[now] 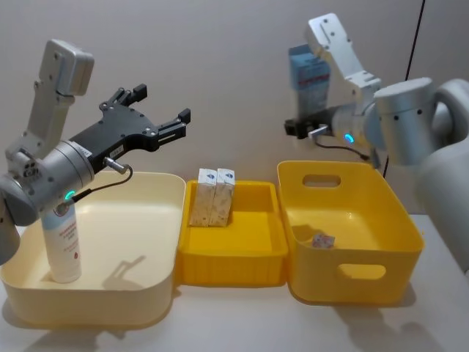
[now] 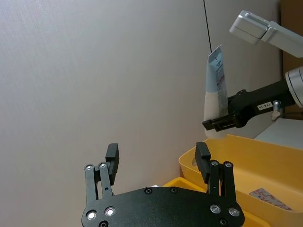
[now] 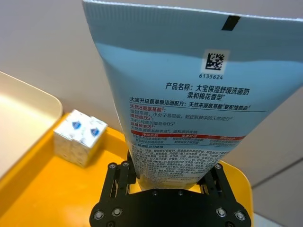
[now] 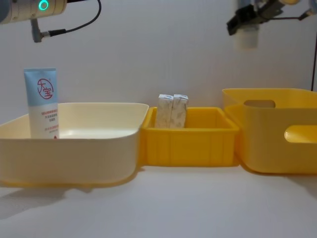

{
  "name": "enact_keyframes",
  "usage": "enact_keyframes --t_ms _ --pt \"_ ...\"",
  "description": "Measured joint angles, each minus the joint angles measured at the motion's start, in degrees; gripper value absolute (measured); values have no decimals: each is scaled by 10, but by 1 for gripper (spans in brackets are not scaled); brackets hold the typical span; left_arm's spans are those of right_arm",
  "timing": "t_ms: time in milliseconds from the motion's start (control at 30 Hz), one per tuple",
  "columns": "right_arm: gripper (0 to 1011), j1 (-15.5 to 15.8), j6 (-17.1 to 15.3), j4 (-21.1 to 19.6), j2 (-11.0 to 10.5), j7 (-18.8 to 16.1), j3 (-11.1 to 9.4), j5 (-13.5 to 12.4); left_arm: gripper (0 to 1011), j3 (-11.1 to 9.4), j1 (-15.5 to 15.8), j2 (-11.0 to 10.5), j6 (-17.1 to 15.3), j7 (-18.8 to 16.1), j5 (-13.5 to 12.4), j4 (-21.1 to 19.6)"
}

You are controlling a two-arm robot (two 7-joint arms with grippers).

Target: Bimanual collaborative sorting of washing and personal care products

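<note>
Head view: the left gripper [image 1: 167, 110] hung with fingers spread and empty above the cream bin [image 1: 157, 242], where one blue-and-white tube [image 1: 62, 246] stood cap-down at the bin's left side. The right gripper [image 1: 302, 128] was clamped on a second tube [image 1: 308, 77] raised above the rear edge of the large yellow bin [image 1: 407, 231]. Two speckled cartons [image 1: 212, 194] stood touching at the rear left corner of the small yellow bin [image 1: 267, 253]; a small packet [image 1: 321, 240] lay on the large bin's floor.

Left wrist view: the left fingers [image 2: 203, 161] stood well apart; farther off, the right gripper [image 2: 218, 124] pinched the raised tube [image 2: 215, 78] near its cap end.

Right wrist view: the fingers closed around the tube [image 3: 189, 113] just above its cap, crimped end up; the cartons [image 3: 78, 135] sat below.

Chest view: standing tube [image 4: 41, 101] with red round logo upright in the cream bin [image 4: 99, 148]; cartons [image 4: 172, 110] upright.

Handling: the tube looked light, soft-walled and somewhat slippery; a hold low, by the stiff shoulder near the cap, likely resists squeezing best. The cartons seemed light, rigid, easily crushed; grip across flat faces.
</note>
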State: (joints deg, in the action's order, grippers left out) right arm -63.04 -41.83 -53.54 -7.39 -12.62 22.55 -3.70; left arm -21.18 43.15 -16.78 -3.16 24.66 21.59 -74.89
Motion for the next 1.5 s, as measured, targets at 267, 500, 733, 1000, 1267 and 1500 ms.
enact_keyframes --t_ms 267,500,733,1000,1267,1500 --pt "625 -35 -44 51 -10 -5 -6 5 1000 0 0 0 0 0 0 0" --pt "625 -73 -78 113 -14 -29 -2 10 1000 0 0 0 0 0 0 0" --pt "625 -135 -91 227 -4 -72 18 21 1000 0 0 0 0 0 0 0" --pt "712 -197 -77 348 15 -104 34 31 999 0 0 0 0 0 0 0" --pt "931 -229 -69 412 25 -121 43 37 999 0 0 0 0 0 0 0" --pt "1001 -247 -65 448 31 -131 48 40 999 0 0 0 0 0 0 0"
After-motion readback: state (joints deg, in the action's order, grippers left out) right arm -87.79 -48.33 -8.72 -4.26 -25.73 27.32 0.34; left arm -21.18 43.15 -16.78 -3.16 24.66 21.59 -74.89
